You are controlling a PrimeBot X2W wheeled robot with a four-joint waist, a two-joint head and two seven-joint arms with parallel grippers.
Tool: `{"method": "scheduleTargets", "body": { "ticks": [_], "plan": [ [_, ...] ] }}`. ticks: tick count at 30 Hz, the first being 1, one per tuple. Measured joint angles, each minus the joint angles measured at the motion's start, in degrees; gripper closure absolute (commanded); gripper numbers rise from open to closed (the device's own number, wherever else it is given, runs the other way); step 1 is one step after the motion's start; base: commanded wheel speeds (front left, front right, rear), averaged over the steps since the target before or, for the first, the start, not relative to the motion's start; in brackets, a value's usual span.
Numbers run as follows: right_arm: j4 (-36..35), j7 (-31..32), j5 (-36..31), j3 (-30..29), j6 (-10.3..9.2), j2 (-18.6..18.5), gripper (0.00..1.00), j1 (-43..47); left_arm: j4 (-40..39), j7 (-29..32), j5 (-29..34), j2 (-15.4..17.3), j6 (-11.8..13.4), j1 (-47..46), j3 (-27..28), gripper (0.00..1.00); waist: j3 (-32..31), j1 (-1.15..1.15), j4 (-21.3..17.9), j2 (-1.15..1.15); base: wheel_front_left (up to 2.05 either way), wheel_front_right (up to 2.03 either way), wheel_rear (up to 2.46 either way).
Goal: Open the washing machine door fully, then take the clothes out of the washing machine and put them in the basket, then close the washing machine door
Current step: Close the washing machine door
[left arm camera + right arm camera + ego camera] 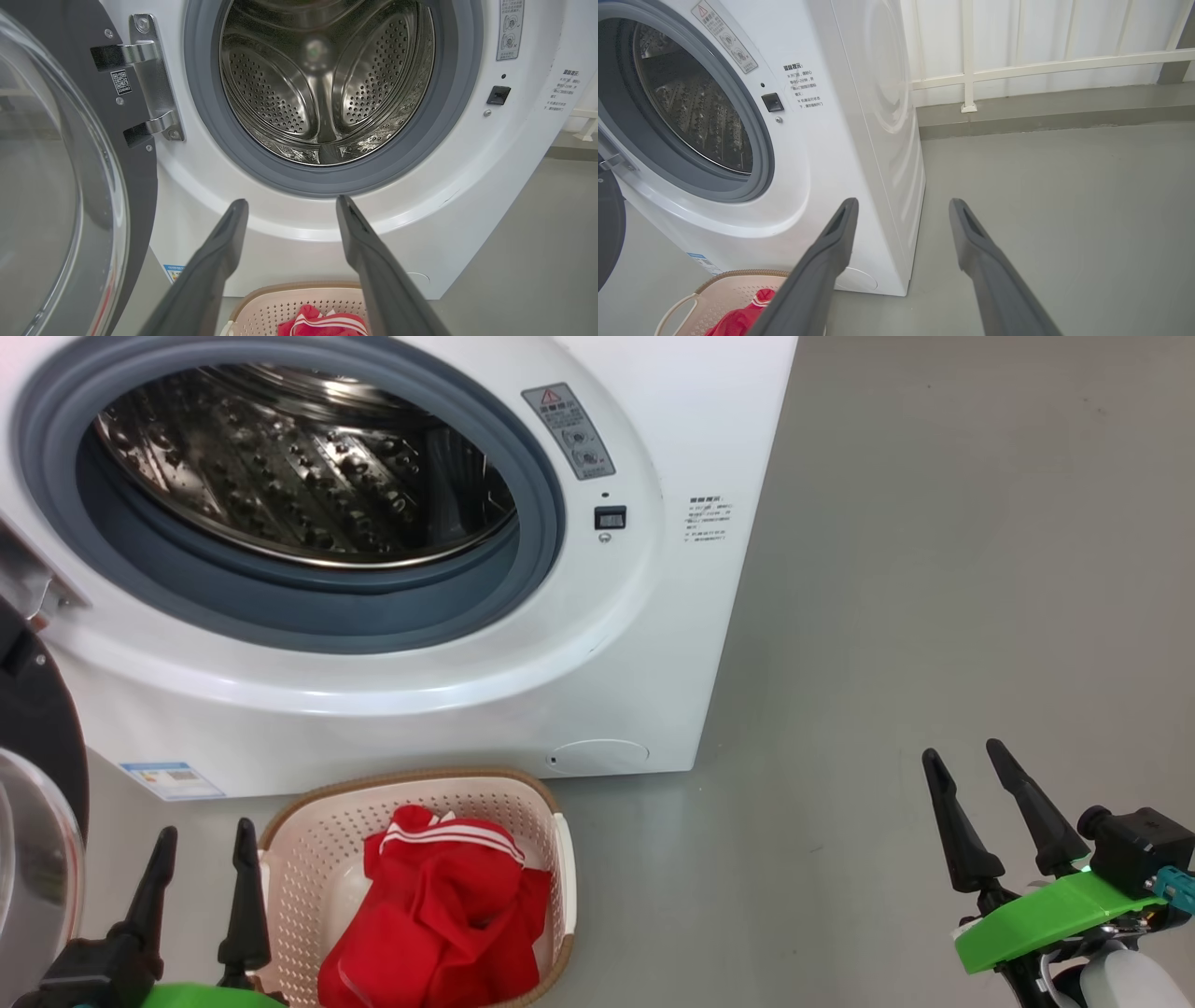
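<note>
The white washing machine [653, 616] stands before me, its steel drum [327, 84] bare inside. Its door [56, 186] hangs swung wide at the left, black rim and glass dome facing me. On the floor below the opening sits the cream basket [308, 859], and the red clothes [439, 924] with white stripes lie inside it. My left gripper [205, 835] is open just left of the basket, holding nothing. My right gripper [962, 751] is open over bare floor, far right of the machine. The clothes [322, 322] and basket [719, 294] also peek in at the bottom of the wrist views.
Grey floor [934, 569] stretches right of the machine. A white railing [1017, 65] and wall run behind it. The door hinge [149, 84] sits left of the opening, and the latch socket [610, 517] to its right.
</note>
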Motion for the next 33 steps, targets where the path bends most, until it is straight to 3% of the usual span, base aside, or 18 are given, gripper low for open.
{"method": "scheduleTargets", "body": {
  "ticks": [19, 33],
  "plan": [
    [-0.2, 0.0, 0.0, -0.3, 0.00, -0.2, 0.00, 0.0, -0.4, 0.0, -0.2, -0.2, 0.0, 0.0, -0.6, 0.00, 0.4, 0.00, 0.7, 0.00, -1.42, 1.42, 0.00],
    [-0.2, 0.0, 0.0, -0.4, 0.00, -0.3, 0.00, 0.0, 0.1, 0.0, -0.3, -0.3, 0.0, 0.0, -1.0, 0.00, 0.5, 0.00, 1.6, 0.00, -0.23, 0.23, 0.00]
  ]
}}
